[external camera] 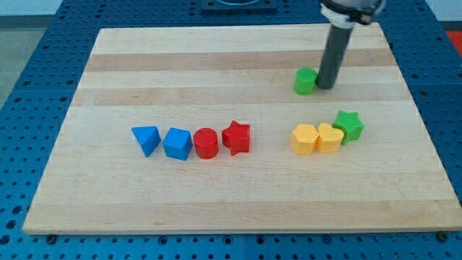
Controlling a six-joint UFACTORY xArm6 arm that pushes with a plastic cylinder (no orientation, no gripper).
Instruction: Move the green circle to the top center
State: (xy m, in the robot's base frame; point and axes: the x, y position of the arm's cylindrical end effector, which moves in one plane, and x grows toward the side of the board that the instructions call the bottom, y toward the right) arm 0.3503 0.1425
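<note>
The green circle sits on the wooden board, in its upper right part. My tip touches the circle's right side. The dark rod rises from there to the view's top edge. The green star lies below and to the right of the circle, against the yellow blocks.
A yellow block and a yellow heart sit side by side right of centre. To the left lies a row: blue triangle, blue cube, red cylinder, red star.
</note>
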